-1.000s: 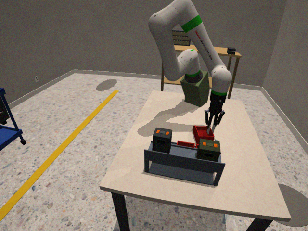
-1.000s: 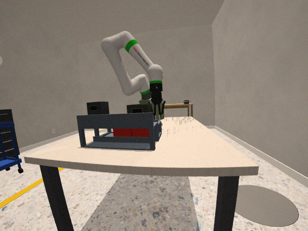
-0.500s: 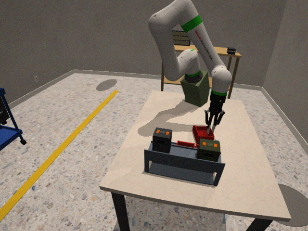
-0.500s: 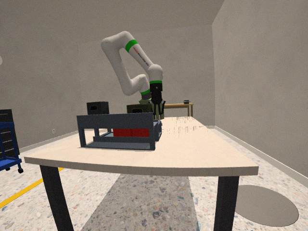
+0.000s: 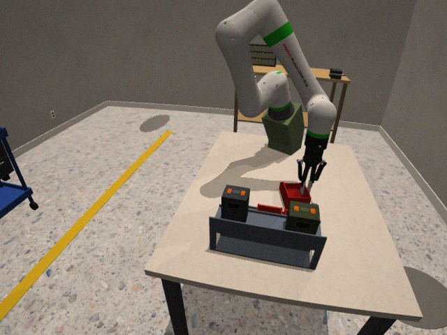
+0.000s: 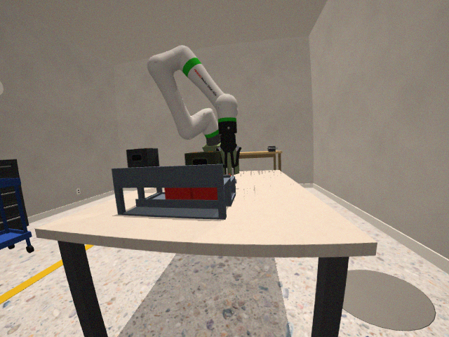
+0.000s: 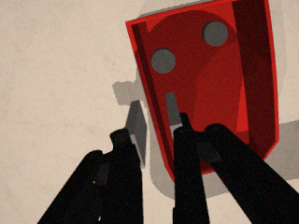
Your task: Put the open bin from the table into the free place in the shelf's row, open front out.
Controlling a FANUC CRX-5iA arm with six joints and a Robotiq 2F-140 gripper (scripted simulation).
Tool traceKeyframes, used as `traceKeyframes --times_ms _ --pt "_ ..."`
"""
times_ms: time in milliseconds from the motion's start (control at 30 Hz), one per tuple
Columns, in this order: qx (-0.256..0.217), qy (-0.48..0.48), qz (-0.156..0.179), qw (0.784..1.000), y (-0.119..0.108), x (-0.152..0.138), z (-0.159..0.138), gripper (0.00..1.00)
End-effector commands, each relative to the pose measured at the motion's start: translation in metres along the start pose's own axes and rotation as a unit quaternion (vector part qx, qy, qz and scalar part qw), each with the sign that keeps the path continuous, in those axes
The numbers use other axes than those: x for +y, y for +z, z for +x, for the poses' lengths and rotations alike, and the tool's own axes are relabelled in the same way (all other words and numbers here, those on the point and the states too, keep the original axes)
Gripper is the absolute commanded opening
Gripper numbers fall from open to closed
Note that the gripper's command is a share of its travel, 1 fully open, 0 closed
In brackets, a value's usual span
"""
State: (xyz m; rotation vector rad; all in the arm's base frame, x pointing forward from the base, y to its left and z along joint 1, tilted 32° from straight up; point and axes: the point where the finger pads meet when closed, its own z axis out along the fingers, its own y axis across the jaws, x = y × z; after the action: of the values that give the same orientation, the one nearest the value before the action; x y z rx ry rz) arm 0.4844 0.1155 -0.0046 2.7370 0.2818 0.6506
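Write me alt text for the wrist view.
A red bin holding two grey discs stands on a pale table. The robot's fingers stand apart, one on either side of the bin's left wall, with gaps showing beside it.

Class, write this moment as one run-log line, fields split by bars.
gripper: fingers astride side wall, partly open | red bin: on table, two discs inside | bin placement: pending
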Motion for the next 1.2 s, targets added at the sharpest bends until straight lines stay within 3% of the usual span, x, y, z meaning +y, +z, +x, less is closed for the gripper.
traceKeyframes --times_ms 0,67,100,1167 --pt "0.0 0.0 0.0 1.0 -0.0001 -0.0001 0.0001 0.15" --pt "0.0 0.0 0.0 1.0 -0.0001 -0.0001 0.0001 0.15" --pt "0.0 0.0 0.0 1.0 -0.0001 -0.0001 0.0001 0.0" --pt "0.0 0.0 0.0 1.0 -0.0001 -0.0001 0.0001 0.0"
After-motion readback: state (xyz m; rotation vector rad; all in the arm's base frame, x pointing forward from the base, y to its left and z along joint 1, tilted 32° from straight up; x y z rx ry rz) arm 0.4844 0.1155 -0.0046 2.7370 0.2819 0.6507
